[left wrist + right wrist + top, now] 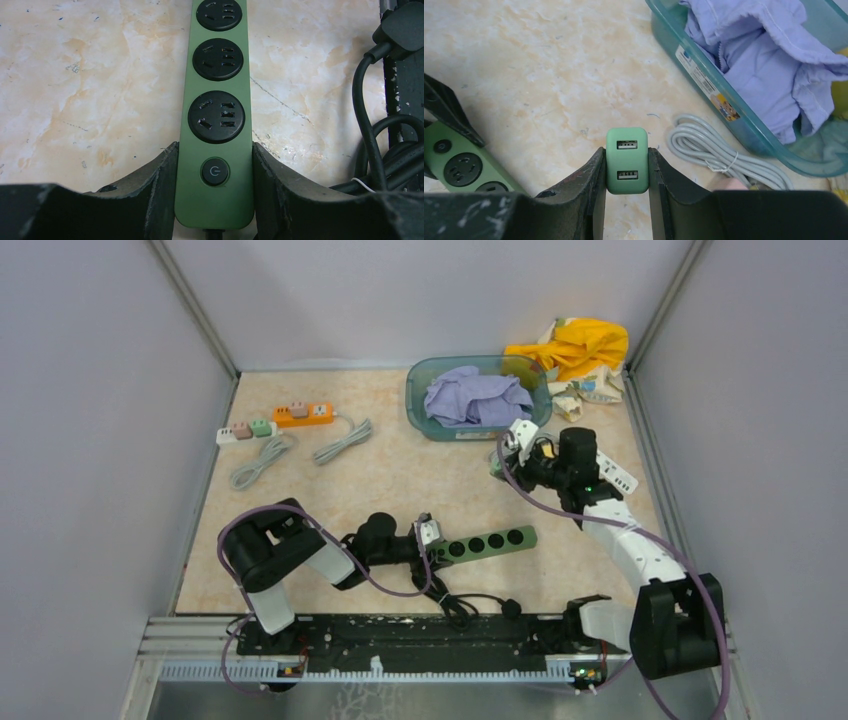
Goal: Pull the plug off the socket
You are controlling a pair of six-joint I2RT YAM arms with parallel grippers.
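The long green plastic power strip (215, 125) lies flat on the beige marbled table (400, 470); its visible sockets are vacant. My left gripper (215, 152) pinches its switch end — hold that clamp firm and low. My right gripper (626, 157) squeezes the small mint-green USB plug cube (626, 162), well apart from the strip — carry it level. Left arm folded low; right arm extended forward, wrist raised.

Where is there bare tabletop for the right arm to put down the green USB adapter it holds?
The widest bare patch of table lies between the grey cords, the teal basin and the green power strip. Crowded: the far right corner with the yellow cloth, and the near edge around the black cable.
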